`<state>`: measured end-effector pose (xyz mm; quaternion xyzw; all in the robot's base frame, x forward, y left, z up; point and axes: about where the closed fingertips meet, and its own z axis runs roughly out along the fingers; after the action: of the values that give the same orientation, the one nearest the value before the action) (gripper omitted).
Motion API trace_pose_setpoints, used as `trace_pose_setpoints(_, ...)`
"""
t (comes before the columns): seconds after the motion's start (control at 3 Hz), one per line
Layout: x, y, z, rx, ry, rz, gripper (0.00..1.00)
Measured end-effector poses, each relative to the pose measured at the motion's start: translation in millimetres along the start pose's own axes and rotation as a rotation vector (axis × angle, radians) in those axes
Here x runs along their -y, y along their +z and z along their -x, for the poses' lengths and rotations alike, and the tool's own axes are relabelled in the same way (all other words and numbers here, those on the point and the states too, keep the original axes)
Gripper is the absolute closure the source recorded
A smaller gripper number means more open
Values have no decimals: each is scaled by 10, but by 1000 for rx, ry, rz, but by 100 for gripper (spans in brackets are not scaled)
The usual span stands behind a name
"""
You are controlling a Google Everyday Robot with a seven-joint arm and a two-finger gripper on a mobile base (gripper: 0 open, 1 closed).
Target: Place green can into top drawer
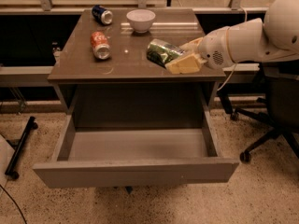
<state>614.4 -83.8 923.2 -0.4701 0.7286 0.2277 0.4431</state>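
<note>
The green can is held on its side in my gripper, just above the right part of the cabinet top. The gripper comes in from the right on a white arm, and its pale yellow fingers are shut on the can's right end. The top drawer is pulled fully open below the cabinet top; its grey inside shows nothing in it. The can is over the top, behind the drawer opening.
A red can lies on its side at the left of the cabinet top. A dark blue can lies at the back left and a white bowl stands at the back middle. An office chair stands to the right.
</note>
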Motion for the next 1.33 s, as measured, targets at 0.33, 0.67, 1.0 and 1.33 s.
trace_pose_setpoints(0.33, -404, -315, -264, -14, 27, 37, 100)
trace_pose_setpoints(0.67, -669, -322, -683, -63, 103, 85, 100)
trace_pose_setpoints(1.0, -881, -33, -1097, -139, 215, 97, 100)
trace_pose_setpoints(1.33, -813, 354, -1410, -153, 358, 25, 100)
